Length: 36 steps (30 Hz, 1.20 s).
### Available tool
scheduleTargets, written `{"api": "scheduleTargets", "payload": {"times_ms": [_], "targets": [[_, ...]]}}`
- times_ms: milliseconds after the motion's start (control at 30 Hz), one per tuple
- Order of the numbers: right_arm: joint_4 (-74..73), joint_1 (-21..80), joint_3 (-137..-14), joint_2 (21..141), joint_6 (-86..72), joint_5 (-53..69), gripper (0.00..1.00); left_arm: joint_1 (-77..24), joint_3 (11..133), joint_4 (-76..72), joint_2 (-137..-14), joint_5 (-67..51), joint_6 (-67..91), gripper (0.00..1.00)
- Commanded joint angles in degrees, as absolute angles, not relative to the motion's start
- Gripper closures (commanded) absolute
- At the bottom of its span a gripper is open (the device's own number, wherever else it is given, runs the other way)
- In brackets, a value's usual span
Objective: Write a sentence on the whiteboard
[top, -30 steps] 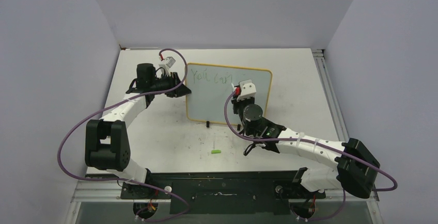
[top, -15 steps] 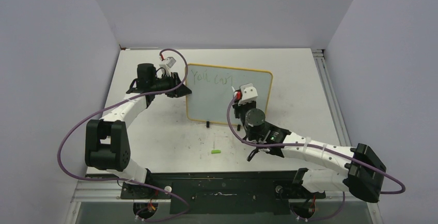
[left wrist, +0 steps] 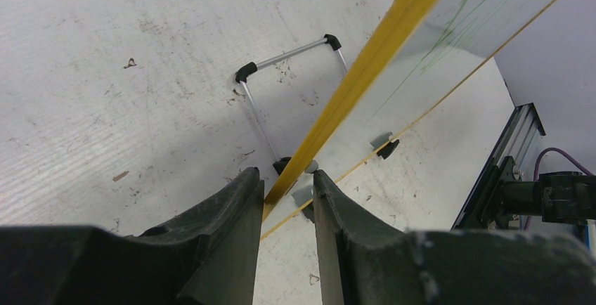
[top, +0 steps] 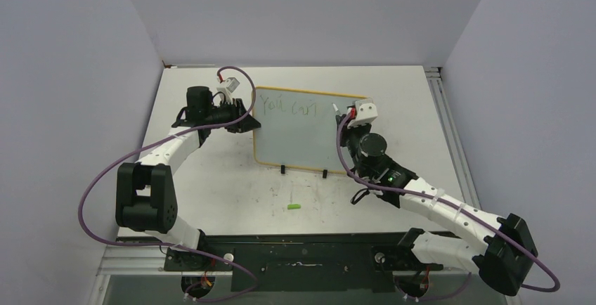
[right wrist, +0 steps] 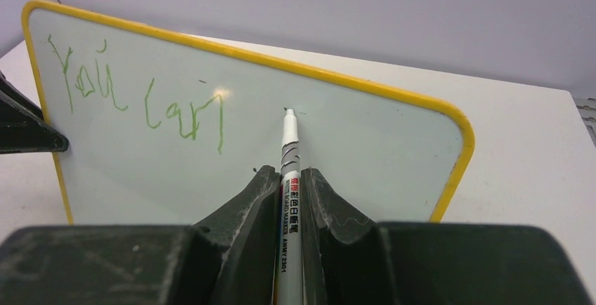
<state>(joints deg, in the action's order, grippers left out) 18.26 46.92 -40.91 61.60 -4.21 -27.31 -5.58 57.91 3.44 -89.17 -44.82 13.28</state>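
— While the whiteboard [top: 295,136] is standing upright, where are you holding it?
— My left gripper [left wrist: 286,180] is clamping its left edge; my right gripper [right wrist: 288,176] is pinching the marker [right wrist: 289,140] before its face, tip aiming just right of the sentence [right wrist: 140,98].

Right hand [right wrist: 289,178] swings from the middle of the whiteboard [top: 295,140] toward its right end, so the marker [right wrist: 289,143] tip now sits just right of the sentence [right wrist: 140,101]. With the arm shifted, the second clip foot [top: 325,173] is showing too.

Whiteboard [left wrist: 450,45] and marker [right wrist: 289,152] both gripped
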Motion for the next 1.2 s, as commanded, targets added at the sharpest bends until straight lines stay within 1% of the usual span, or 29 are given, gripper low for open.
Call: {"api": "scheduleTargets", "payload": {"times_ms": [0,400,1167], "targets": [[19.1,44.0,-41.1,59.1,-6.6,-19.4,0.95,-6.0,60.3,3.2,-88.0,-44.8,12.7,0.7],[19.7,43.6,-40.0,59.1,-6.5,-16.2,0.95,-6.2,60.3,3.7,-88.1,-44.4,12.3,0.7],[19.4,44.7,-39.9,63.2,-6.6,-20.9,0.95,-6.2,60.4,3.8,-88.2,-44.6,12.3,0.7]]}}
